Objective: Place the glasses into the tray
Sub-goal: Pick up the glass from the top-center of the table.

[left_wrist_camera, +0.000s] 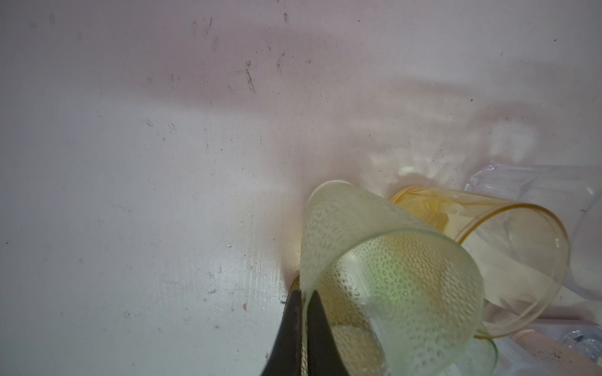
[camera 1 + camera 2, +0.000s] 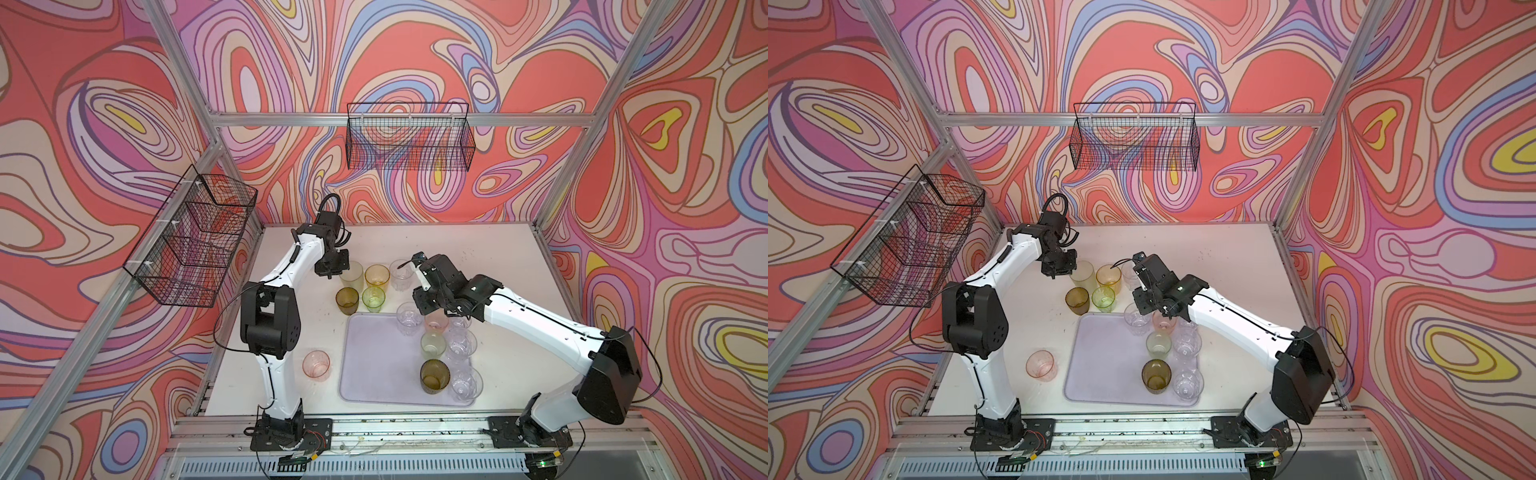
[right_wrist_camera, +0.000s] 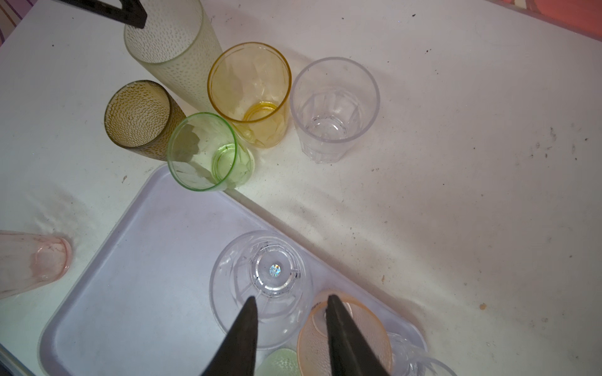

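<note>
Two left gripper (image 1: pixel 304 325) fingers pinch the wall of the frosted green glass (image 1: pixel 374 260). From the right wrist, right gripper (image 3: pixel 290 325) fingers stand partly apart, empty, above the tray (image 3: pixel 146 260). In both top views that glass stands outside the tray, on the table (image 2: pixel 478 257).

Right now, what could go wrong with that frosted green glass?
The left gripper has its fingers pinching only one wall of the frosted green glass; it may tilt or slip when lifted. The amber glass stands close beside it and could get knocked. The right gripper hovers open over the tray, crowding the drop.
</note>
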### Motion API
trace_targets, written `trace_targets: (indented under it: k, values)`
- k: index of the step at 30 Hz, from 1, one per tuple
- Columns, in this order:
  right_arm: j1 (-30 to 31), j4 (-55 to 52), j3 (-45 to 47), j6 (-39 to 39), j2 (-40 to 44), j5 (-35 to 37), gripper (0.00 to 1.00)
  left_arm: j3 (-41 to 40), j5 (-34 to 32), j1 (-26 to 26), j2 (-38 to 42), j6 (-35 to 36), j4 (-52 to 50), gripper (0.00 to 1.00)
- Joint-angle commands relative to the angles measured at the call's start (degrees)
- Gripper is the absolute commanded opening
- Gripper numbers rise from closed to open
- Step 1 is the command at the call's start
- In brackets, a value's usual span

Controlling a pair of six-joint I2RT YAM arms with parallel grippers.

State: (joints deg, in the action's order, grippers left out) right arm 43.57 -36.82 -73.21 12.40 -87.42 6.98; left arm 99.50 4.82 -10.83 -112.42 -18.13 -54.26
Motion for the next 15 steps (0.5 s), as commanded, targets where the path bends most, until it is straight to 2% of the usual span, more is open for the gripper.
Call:
trace_targets:
  k: [1,15]
  values:
    - [-0.24,0.13,0.44,0.43,1.22,0.07,0.36,2.64,-1.16,-0.15,-0.93,-0.88,-1.63,0.00]
    - [-0.24,0.61,0.30,0.47,1.92,0.99,0.36,5.82,-2.43,-0.16,1.06,0.63,-4.91,0.00]
